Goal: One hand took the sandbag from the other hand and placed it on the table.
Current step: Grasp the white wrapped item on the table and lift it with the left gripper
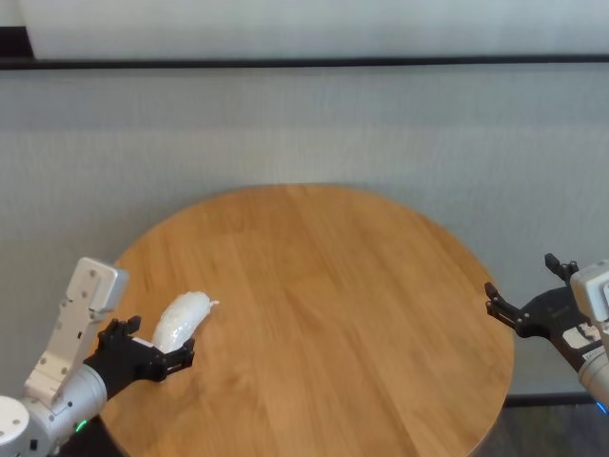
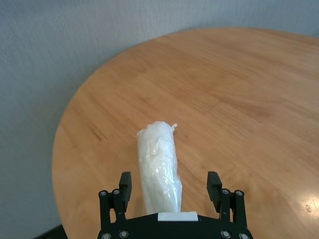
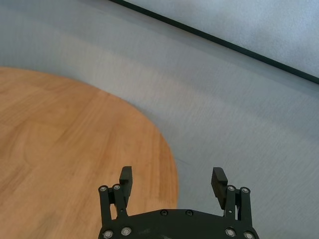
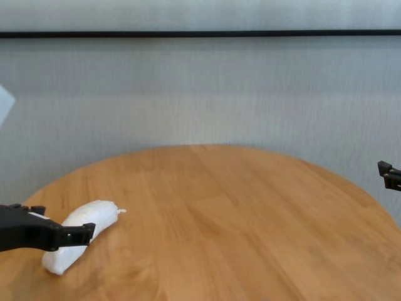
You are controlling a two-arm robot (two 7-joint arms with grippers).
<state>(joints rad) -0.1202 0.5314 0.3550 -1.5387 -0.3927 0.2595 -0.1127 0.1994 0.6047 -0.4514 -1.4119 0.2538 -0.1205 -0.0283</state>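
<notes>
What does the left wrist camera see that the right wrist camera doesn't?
Only the left wrist view shows the sandbag, lying on the table between the open fingers of the left pincer. Only the right wrist view shows the right pincer, open with nothing in it, at the table's edge. Both show the wooden table.

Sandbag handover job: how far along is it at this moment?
Nearly finished. The white shiny plastic sandbag already lies on the round wooden table, near its left edge. The left pincer is open around the bag's near end, not clamping it. The right pincer waits empty and open at the table's right edge. Only pulling the left arm away remains.
</notes>
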